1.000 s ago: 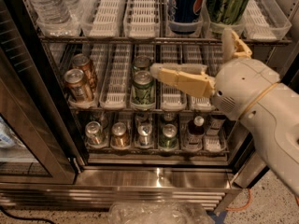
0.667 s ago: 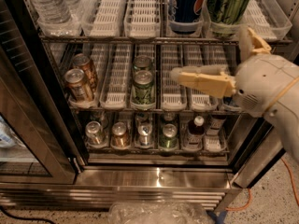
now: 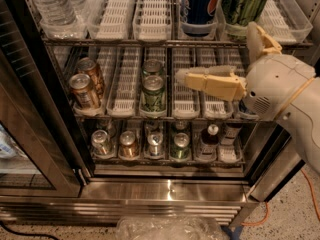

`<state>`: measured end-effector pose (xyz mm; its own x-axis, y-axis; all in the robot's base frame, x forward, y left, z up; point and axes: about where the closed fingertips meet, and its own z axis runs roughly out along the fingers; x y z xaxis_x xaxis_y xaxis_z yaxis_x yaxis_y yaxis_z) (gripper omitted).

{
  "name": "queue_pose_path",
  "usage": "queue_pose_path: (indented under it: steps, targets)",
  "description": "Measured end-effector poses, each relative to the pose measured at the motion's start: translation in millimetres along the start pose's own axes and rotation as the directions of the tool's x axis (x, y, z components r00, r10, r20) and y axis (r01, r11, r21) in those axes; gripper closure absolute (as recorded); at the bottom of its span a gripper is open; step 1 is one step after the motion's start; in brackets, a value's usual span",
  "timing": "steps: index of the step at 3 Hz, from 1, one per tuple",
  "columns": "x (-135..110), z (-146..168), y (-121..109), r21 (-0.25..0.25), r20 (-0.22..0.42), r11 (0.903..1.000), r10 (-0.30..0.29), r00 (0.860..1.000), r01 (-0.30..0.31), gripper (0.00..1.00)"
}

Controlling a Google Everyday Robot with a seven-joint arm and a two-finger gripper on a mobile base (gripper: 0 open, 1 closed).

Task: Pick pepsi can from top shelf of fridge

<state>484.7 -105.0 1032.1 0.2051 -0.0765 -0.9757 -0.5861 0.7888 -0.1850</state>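
The fridge (image 3: 170, 189) stands open, its top shelf (image 3: 120, 42) along the upper edge. Since a second ago the hand (image 3: 182, 77) has slid right and partly back, still level with the middle rack (image 3: 125, 115), so the climb remains undone. It touches nothing; it is open. The pepsi can (image 3: 199, 4) stands on the top shelf, beside a green can (image 3: 244, 4).

Water bottles (image 3: 50, 3), bronze cans (image 3: 83, 90), green can (image 3: 243, 4)
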Motion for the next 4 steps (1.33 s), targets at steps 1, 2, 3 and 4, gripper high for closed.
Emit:
queue_pose_path:
  steps: [1,2,3,4]
  targets:
    - [-13.5,18.1,-2.6,-0.028,0.005,0.9995,-0.012,1.0,0.012,0.0]
    - [-13.5,18.1,-2.5,-0.029,0.005,0.9995,-0.012,1.0,0.012,0.0]
    - [-13.5,18.1,-2.5,-0.029,0.006,0.9995,-0.012,1.0,0.012,0.15]
    - [-13.6,18.2,-2.4,-0.029,0.006,0.9995,-0.012,1.0,0.012,0.11]
